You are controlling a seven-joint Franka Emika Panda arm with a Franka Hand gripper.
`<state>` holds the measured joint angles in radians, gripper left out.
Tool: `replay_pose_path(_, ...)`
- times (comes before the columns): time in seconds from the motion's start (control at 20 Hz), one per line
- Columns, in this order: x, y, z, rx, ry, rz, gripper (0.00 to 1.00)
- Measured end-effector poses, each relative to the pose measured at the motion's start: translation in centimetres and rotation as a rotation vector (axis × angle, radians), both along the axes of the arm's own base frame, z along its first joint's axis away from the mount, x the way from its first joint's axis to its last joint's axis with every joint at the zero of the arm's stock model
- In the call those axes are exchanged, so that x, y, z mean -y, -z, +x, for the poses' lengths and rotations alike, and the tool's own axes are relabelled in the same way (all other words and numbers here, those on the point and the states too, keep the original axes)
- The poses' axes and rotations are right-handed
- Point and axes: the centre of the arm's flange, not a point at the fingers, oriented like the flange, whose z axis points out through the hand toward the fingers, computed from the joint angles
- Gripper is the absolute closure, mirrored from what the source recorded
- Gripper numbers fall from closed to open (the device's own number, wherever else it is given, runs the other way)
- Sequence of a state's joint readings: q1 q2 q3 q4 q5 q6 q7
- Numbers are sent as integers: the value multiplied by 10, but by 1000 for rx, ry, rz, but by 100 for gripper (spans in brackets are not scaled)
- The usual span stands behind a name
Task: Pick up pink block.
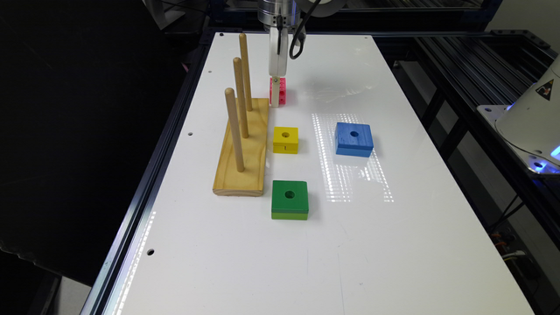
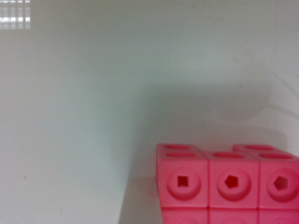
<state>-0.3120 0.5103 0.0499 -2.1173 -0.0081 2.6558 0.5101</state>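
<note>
Closest to the wrist camera is the pink block [image 2: 229,184], its face of round sockets sharp and near, resting on the white table [image 2: 93,116]. In the exterior view the pink block [image 1: 278,91] sits at the far end of the table, just beside the far corner of the wooden peg board [image 1: 243,151], and the white gripper [image 1: 276,89] hangs straight down onto it, overlapping its near face. The fingers are closed on the block, gripping it.

Before you lift, confirm the block is centred between the fingers and keep squeezing firmly. Then rise straight up; the tall pegs [image 1: 245,72] stand close on the exterior view's left, and any sideways drift risks a knock. Watch the wrist view as you go — the block should leave the table with you, not tilt or slip. The yellow block [image 1: 285,140], the blue block [image 1: 354,139] and the green block [image 1: 289,199] lie nearer the camera, well apart from your path.
</note>
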Motion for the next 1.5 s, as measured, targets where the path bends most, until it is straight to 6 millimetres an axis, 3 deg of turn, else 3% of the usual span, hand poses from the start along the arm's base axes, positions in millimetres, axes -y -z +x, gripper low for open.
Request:
replay_pose_path(0.35, 1, -6, 1, 5, 1, -2, 100)
replay_pose_path(0.65, 2, -33, 2, 2, 0, -4, 100)
replay_pose_path(0.95, 2, -74, 2, -4, -1, -7, 100)
replay_pose_path(1.2, 2, -79, 2, -3, -1, -8, 100)
replay_pose_path(1.5, 1, -112, 0, -1, -2, -11, 100)
